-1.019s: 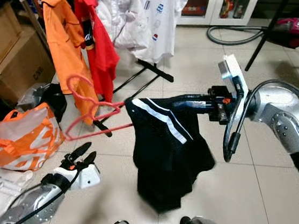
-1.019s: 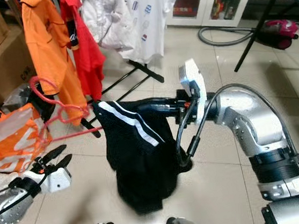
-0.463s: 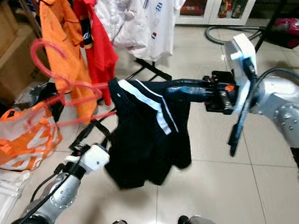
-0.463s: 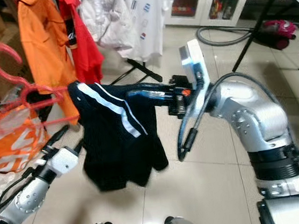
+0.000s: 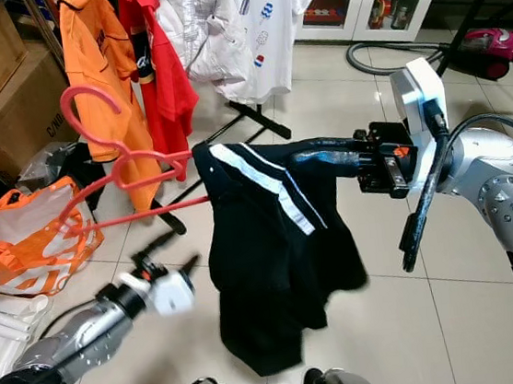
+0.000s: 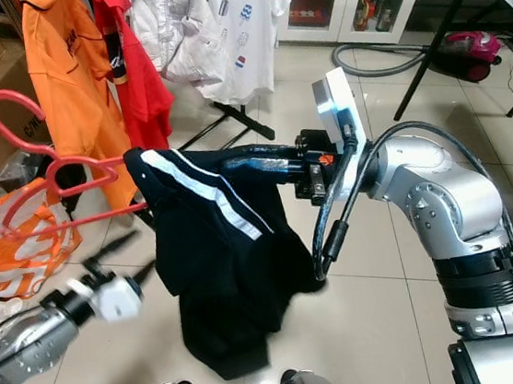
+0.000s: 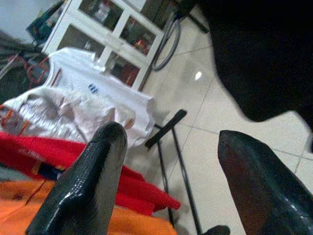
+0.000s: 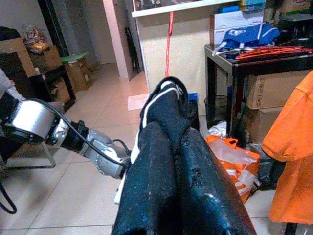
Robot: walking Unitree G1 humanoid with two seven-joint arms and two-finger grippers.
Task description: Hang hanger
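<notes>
Head views: the right gripper (image 5: 327, 158) reaches out level, fingers pressed together, clamping the pink hanger (image 5: 135, 183) through the black garment (image 5: 279, 264) draped on it. Hook end points toward the clothes rack (image 5: 257, 118), where an orange shirt (image 5: 99, 71), red shirt (image 5: 164, 73) and white T-shirt (image 5: 270, 24) hang. The left gripper (image 5: 162, 258) sits low, blurred, fingers spread, holding nothing.

Left wrist view: both fingers (image 7: 88, 186) wide apart, open floor and rack foot between.

Right wrist view: fingers (image 8: 190, 186) closed together, the garment bunched beyond their tips.

Step, as judged: holding the loaded hanger still while the empty left gripper moves toward the garment. Next move is the left gripper's reach to the garment on the hanger.

Containers: orange bag (image 5: 30, 236) on the floor, contents unclear; cardboard boxes (image 5: 3, 82) look shut.
</notes>
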